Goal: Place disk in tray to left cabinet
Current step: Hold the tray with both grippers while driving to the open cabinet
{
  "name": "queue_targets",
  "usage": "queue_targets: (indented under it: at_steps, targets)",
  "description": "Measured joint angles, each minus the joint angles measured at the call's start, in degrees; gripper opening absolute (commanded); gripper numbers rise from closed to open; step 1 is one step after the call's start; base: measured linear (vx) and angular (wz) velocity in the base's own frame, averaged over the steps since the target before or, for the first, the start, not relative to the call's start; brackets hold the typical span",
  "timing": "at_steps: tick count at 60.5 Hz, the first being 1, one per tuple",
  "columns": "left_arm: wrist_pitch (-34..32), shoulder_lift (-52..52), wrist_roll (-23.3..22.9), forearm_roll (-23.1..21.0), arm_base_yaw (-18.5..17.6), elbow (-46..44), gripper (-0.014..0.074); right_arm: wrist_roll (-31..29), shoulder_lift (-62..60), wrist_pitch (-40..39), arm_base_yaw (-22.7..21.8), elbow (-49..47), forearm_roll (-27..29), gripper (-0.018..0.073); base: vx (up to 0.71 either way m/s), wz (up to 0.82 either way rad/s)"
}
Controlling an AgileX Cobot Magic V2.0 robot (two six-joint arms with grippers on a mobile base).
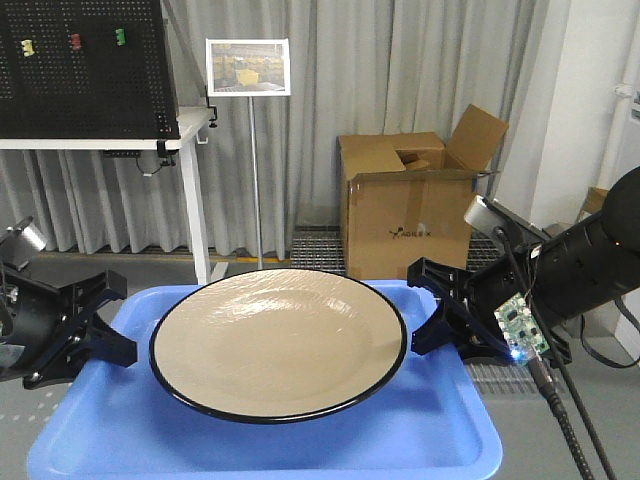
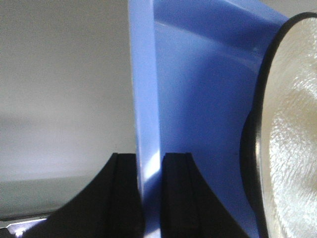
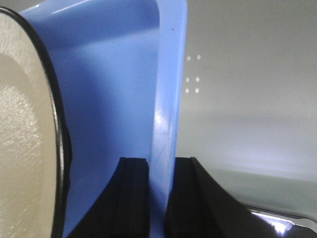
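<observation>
The tan disk (image 1: 278,342) with its thin black rim lies in the blue tray (image 1: 440,440), which both arms hold up off the floor. My left gripper (image 1: 108,322) is shut on the tray's left lip (image 2: 147,148), one finger on each side of it. On the right lip (image 3: 166,139) my right gripper (image 1: 432,310) is shut the same way. The disk's edge (image 2: 292,134) shows at the right of the left wrist view, and the disk's rim (image 3: 25,139) at the left of the right wrist view. The cabinet is out of view.
Ahead stand an open cardboard box (image 1: 408,200), a sign on a thin pole (image 1: 250,90) and a white table leg (image 1: 197,200) under a black pegboard (image 1: 85,65). Grey curtains (image 1: 330,60) close the back. A white wall (image 1: 590,100) is at the right.
</observation>
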Motion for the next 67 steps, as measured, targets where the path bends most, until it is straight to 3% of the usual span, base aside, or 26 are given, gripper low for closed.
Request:
queue_targets:
  at_steps: [67]
  targets:
    - [-0.05,0.00,0.00,0.00,0.00,0.00,0.0000,0.00,0.00,0.06,0.00,0.00,0.00,-0.0006,0.51,-0.06]
